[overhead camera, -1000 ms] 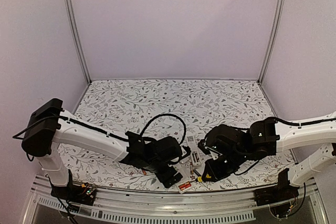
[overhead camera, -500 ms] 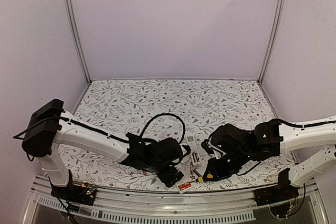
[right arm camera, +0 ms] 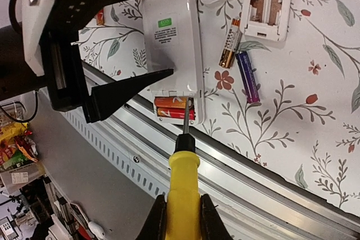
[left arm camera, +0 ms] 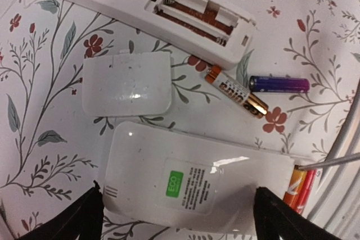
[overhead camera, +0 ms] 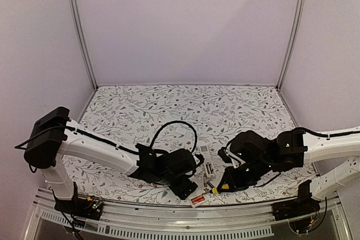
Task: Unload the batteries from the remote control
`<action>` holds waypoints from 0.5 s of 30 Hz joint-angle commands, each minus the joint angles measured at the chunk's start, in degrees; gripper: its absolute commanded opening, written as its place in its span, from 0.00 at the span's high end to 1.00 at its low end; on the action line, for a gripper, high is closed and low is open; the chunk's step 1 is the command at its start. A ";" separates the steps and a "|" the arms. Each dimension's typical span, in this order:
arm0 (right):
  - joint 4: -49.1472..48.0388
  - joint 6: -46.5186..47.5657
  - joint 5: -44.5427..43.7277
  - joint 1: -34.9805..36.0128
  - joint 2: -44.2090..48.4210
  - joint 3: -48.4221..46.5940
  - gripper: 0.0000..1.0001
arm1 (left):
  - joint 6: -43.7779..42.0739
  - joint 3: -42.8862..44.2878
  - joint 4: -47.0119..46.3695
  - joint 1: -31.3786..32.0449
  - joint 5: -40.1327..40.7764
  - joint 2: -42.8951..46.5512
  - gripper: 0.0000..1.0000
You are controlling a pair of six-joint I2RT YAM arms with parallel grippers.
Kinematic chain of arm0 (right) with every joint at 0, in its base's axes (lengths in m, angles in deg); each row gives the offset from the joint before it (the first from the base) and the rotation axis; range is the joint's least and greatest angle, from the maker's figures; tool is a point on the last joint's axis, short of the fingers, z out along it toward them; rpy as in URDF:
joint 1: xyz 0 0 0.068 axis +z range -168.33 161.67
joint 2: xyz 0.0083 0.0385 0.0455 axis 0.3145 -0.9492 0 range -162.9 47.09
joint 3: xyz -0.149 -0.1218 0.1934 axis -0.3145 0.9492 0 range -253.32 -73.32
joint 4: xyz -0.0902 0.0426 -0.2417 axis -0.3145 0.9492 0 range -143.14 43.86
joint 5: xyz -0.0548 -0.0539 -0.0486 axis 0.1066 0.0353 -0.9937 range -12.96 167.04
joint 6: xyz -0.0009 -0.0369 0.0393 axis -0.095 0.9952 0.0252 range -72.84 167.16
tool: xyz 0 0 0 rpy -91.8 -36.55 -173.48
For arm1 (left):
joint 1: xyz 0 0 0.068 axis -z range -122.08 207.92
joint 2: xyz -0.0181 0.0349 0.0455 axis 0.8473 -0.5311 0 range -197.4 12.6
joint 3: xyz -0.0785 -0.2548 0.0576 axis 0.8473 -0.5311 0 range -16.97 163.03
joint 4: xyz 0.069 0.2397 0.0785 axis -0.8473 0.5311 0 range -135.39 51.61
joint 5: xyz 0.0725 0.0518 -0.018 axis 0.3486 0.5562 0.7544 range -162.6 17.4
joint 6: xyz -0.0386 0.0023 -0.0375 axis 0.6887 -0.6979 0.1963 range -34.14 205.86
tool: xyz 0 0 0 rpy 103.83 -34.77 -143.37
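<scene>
Above: remote control (overhead camera: 197, 199) on the worktop (overhead camera: 169, 105), near edge; left wrist: left end effector (left arm camera: 177, 200) wide open astride it, green "ECO" label (left arm camera: 175, 185) up, two loose batteries (left arm camera: 236, 90) beyond; right wrist: right end effector (right arm camera: 183, 217) clamped on yellow-handled tool (right arm camera: 183, 172), tip at red batteries (right arm camera: 174, 108) in the remote's end.

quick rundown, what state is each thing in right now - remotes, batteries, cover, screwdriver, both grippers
labelled remote: face down, compartment open, two orange batteries inside
other remote: compartment open, empty
battery cover: off, flat on table
gold battery: out, loose on table
purple battery: out, loose on table
screwdriver: gripped, tip at the two orange batteries
left gripper: open, beside labelled remote
right gripper: shut on screwdriver
</scene>
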 commanded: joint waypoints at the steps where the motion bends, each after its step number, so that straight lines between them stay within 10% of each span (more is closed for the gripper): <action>1: -10.42 -1.28 5.03 0.08 3.94 -0.19 1.00 | -1.17 -3.61 6.80 5.67 -8.47 -6.75 0.10; 15: 1.19 -1.88 -1.96 0.02 6.57 -0.70 1.00 | -0.37 -3.83 7.52 4.90 -5.47 -4.67 0.10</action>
